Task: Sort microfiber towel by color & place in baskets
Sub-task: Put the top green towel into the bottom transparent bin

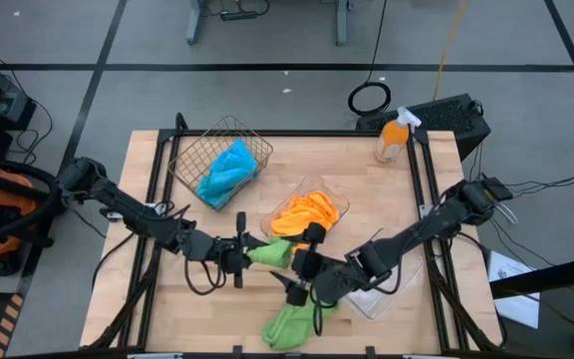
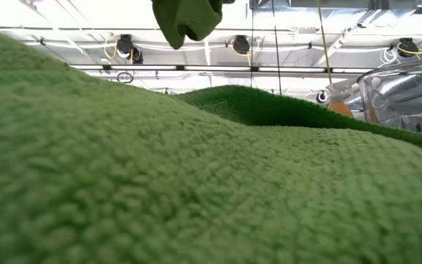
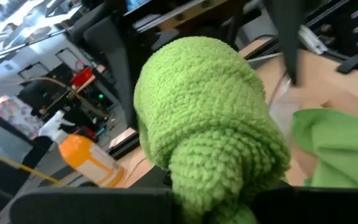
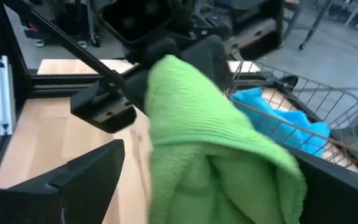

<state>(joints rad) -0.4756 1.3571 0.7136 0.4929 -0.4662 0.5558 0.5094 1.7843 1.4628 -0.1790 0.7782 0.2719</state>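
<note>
I have one lime green towel (image 1: 270, 252) pinched in the left gripper (image 1: 247, 250) just below the middle of the high view, its looped pile bunched into a fat knob. The right gripper (image 1: 302, 266) sits right beside it, touching the same cloth; its fingers are wide open. A second green towel (image 1: 289, 324) lies crumpled at the bottom centre, its nap filling the low view.

Sorting looks two-thirds done. The blue towels (image 1: 227, 172) are heaped in the dark wire-mesh basket (image 1: 189, 152) at upper left, the orange towels (image 1: 307, 212) in a clear plastic tray (image 1: 301, 185) at centre. Another clear tray (image 1: 382, 300), lower right, is mostly under the right arm. Next, I judge, the greens go there, passed or carried over its rounded rim. An orange spray bottle (image 1: 391, 138) stands upper right.
</note>
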